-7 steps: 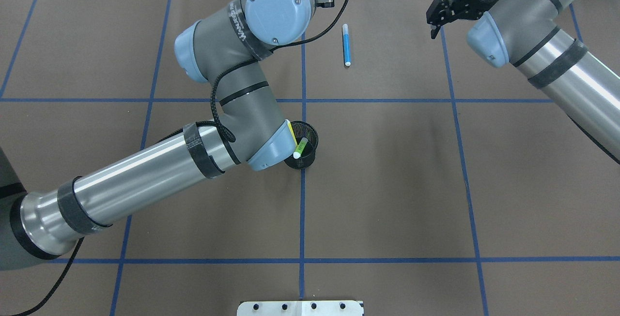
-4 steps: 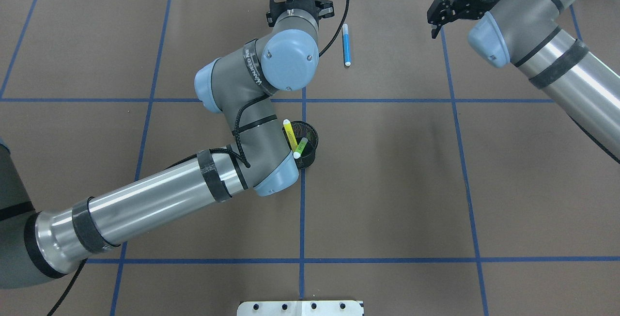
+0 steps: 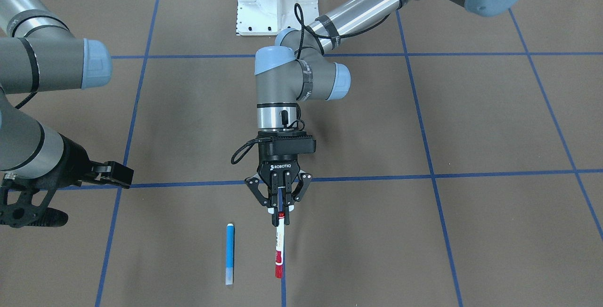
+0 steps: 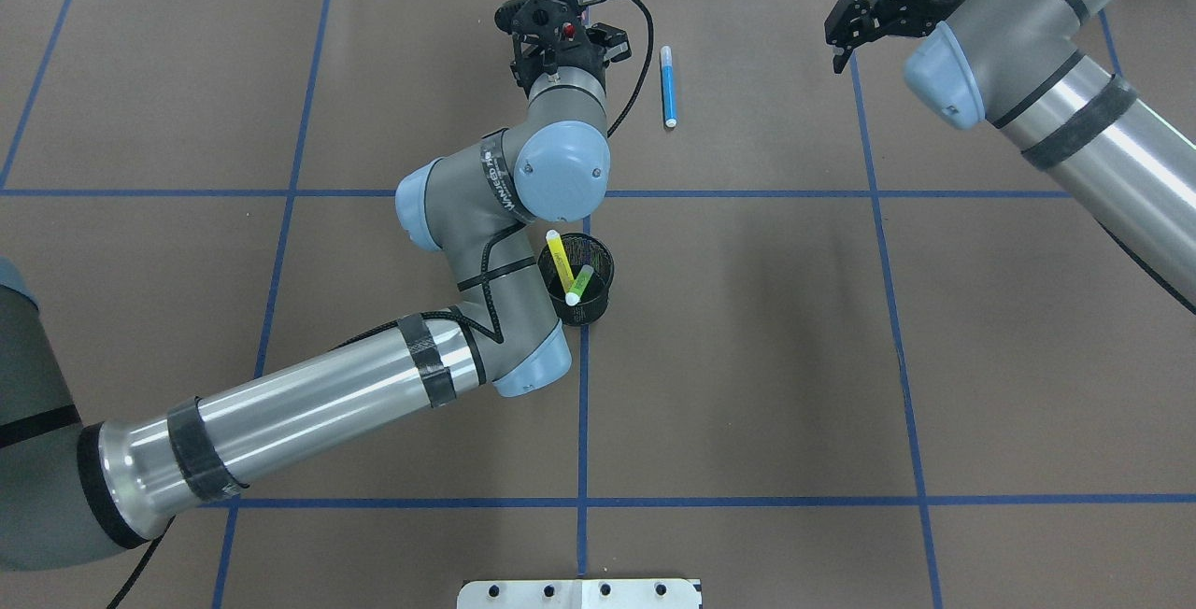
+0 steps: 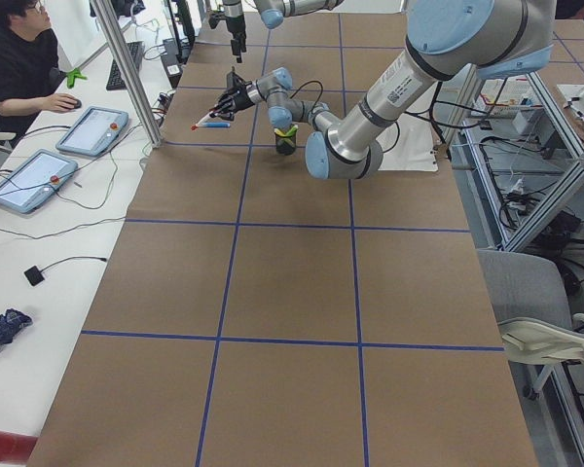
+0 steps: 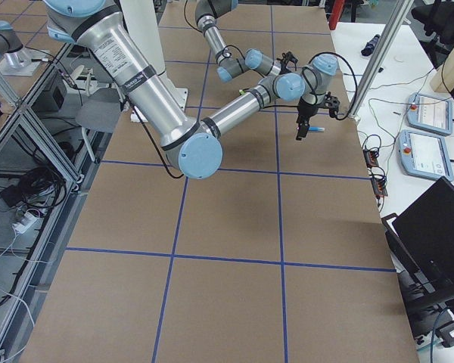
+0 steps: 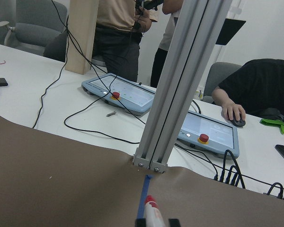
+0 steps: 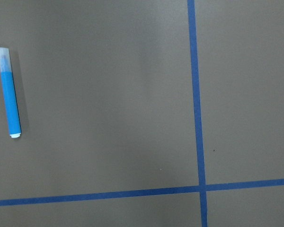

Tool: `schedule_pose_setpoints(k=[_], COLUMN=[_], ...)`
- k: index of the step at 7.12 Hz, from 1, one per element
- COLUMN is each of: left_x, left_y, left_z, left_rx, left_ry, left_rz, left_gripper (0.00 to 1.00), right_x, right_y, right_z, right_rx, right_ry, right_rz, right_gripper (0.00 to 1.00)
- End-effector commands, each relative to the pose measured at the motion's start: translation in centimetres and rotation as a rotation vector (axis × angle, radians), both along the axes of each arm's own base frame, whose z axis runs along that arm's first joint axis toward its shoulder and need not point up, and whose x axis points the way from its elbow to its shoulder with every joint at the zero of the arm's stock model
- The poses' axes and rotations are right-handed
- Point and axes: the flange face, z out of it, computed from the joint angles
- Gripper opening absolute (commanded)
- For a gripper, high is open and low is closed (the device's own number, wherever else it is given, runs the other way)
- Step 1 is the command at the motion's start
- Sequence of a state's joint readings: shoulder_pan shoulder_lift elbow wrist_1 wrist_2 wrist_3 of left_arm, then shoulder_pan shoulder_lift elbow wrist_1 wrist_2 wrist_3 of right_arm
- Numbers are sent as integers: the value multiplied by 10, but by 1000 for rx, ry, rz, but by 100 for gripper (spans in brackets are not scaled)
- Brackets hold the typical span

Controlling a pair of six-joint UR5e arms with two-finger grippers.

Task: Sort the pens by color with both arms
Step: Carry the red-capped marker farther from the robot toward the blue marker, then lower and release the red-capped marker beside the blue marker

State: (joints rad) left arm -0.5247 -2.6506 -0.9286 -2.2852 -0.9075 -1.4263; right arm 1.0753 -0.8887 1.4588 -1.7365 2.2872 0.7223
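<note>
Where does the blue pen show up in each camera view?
Front-facing: blue pen lies lower centre, left of the red-ended pen in the left gripper.
Overhead: the pen, top centre.
Exterior left: tiny blue streak, far end, upper left.
Exterior right: tiny streak, upper right.
Left wrist: not in it.
Right wrist: the pen, left edge.
Landmark: the held red-ended pen beside it.

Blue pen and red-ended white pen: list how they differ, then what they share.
The blue pen has a blue barrel; the red-ended white pen a white one. The blue pen lies free; the red-ended white pen is clamped in the left gripper. Both are slim, near parallel.
</note>
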Motion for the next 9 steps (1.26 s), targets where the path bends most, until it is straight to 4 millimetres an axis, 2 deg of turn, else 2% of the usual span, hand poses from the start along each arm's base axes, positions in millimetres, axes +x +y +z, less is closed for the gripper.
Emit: schedule_pose_setpoints(k=[1,2,4,5,8,9], left_x=[21,26,41,44,49,49], left_y=[3,1,-4,-6,-9,-9], left_z=[5,2,15,10,18,13], left_rx=[-9,-13,-21,-32,-48,-46], left_ry=[56,62,73,94,103,108], left_rz=[-20,-23,-27,-38,-72,-72], left_gripper=[0,0,0,0,0,13], right_x=[0,0,0,0,0,0], right_y=[0,0,0,0,0,0], right_z=[1,0,-2,-2,0,3], right_rx=[-2,0,-1,-1,3,5], right_ry=[2,1,-1,-1,-3,-2], right_rz=[2,2,4,4,2,3], right_gripper=[100,100,100,100,100,100])
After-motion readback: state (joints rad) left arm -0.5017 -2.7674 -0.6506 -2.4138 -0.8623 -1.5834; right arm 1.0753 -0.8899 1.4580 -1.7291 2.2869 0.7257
